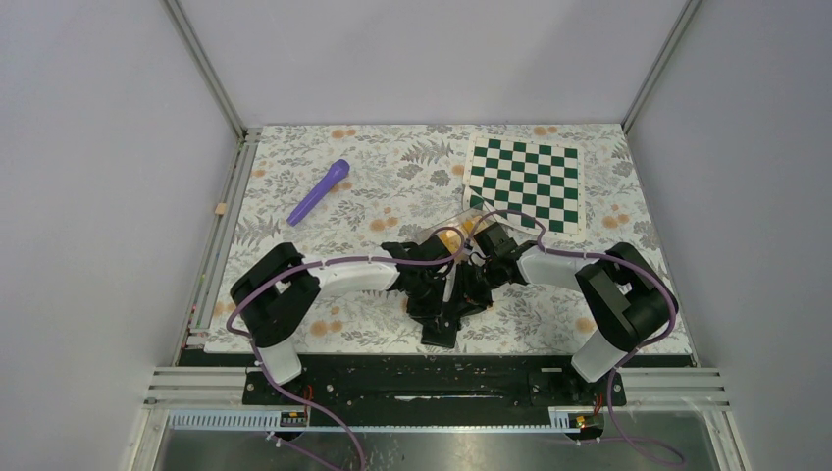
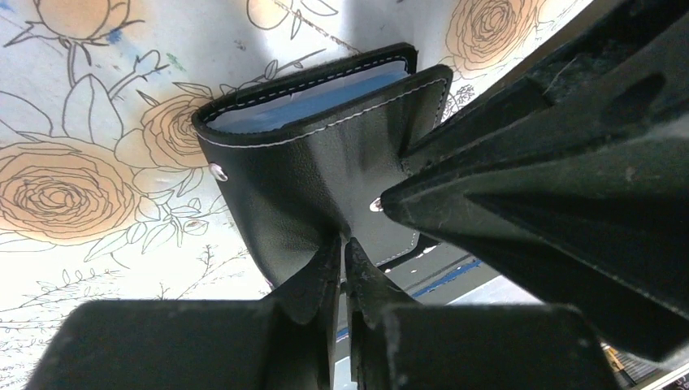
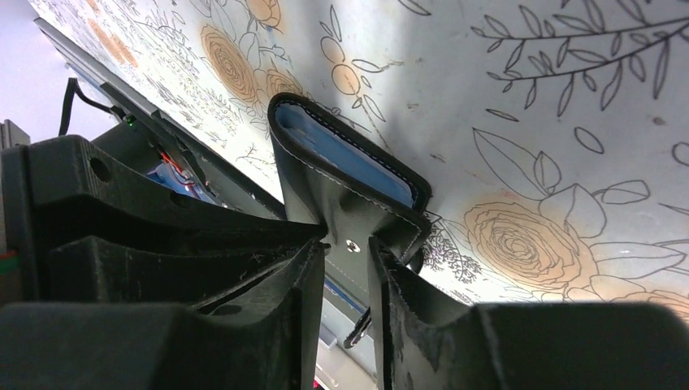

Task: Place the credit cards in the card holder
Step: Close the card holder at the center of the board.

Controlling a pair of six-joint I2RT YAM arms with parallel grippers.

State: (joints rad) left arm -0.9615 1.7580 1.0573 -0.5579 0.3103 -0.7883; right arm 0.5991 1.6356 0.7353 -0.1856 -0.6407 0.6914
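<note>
The card holder (image 2: 309, 171), a black folding wallet with a blue-grey lining, rests on the floral table. It is partly open, and both arms meet at it at the front edge of the table. My left gripper (image 2: 344, 248) is shut on its lower leather flap. My right gripper (image 3: 348, 248) has its jaws apart, with the wallet's snap tab (image 3: 351, 244) at their tips. The right gripper's fingers (image 2: 552, 162) crowd the left wrist view. In the top view the orange credit cards (image 1: 448, 236) lie in a clear box (image 1: 463, 223) just behind the grippers.
A purple toy microphone lies at the back left. A green-and-white chequered mat (image 1: 527, 183) sits at the back right. White walls close in the table, and a black rail (image 1: 432, 378) runs along its near edge.
</note>
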